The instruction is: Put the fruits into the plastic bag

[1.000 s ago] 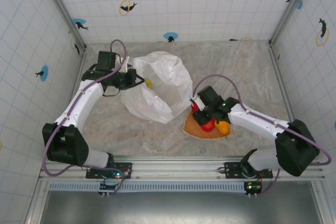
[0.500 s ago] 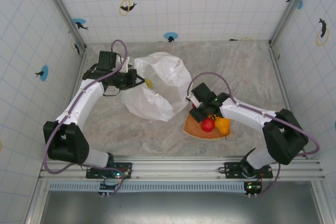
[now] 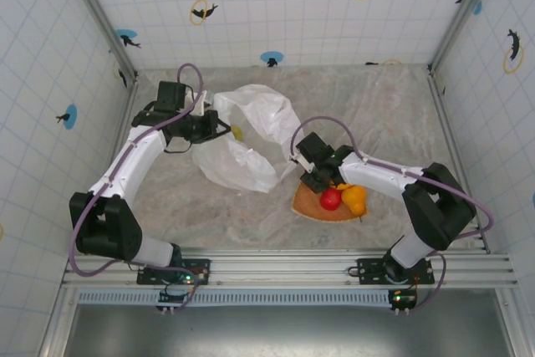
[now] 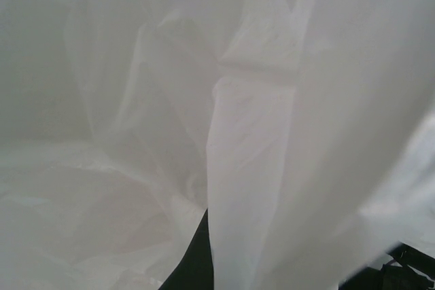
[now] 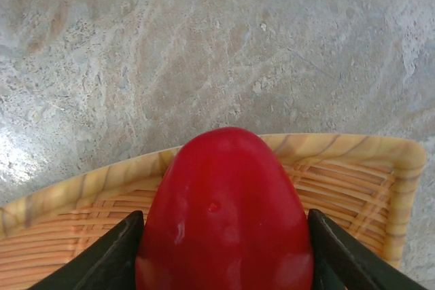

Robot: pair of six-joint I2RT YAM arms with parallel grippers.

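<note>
The plastic bag (image 3: 251, 152) lies crumpled at centre left, and a yellow fruit (image 3: 237, 132) shows through it. My left gripper (image 3: 219, 130) is shut on the bag's left edge; in the left wrist view white plastic (image 4: 258, 154) drapes over a dark finger (image 4: 194, 266). My right gripper (image 3: 311, 176) hangs over the left end of the orange tray (image 3: 308, 205), just right of the bag. It is shut on a glossy red fruit (image 5: 224, 215). Another red fruit (image 3: 331, 199) and an orange one (image 3: 355, 199) rest on the tray.
The woven tray's rim (image 5: 380, 161) runs under the held fruit, with bare marbled tabletop (image 5: 204, 45) beyond it. Tiled walls close in the table on three sides. Open tabletop (image 3: 384, 114) lies at the back right.
My right gripper has closed on the red fruit at the left end of the tray. The bag's right side has sagged lower. The left arm has held still.
</note>
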